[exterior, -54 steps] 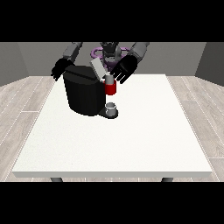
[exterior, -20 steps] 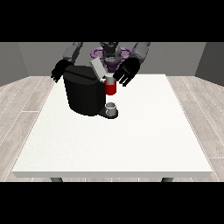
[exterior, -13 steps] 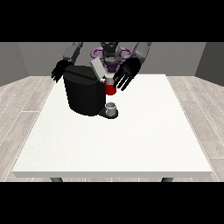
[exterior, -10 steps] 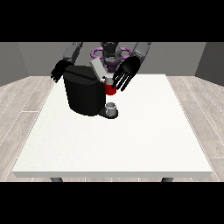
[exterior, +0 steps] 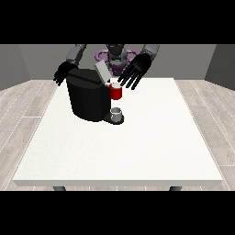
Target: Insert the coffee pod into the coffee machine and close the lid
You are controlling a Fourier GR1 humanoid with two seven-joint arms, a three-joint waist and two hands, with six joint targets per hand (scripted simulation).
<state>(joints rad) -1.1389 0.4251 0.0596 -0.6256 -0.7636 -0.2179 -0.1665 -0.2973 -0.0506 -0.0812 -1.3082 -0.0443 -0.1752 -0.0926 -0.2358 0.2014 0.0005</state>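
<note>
A black coffee machine [exterior: 87,98] is seen on a large white table [exterior: 137,147], its grey lid [exterior: 102,72] raised at a tilt. The hand at the view's right [exterior: 136,69] is held above a red thing at the machine [exterior: 116,92], its fingers spread and straight, with nothing gripped. The hand at the view's left [exterior: 62,74] is partly hidden behind the machine, and whether its fingers are open cannot be told. A small grey thing [exterior: 117,113] is seen on the machine's base; it cannot be confirmed as the coffee pod. The lid is judged still to be closed; it would best be pressed down squarely from above, with the machine steadied. No brand, label or writing can be read.
</note>
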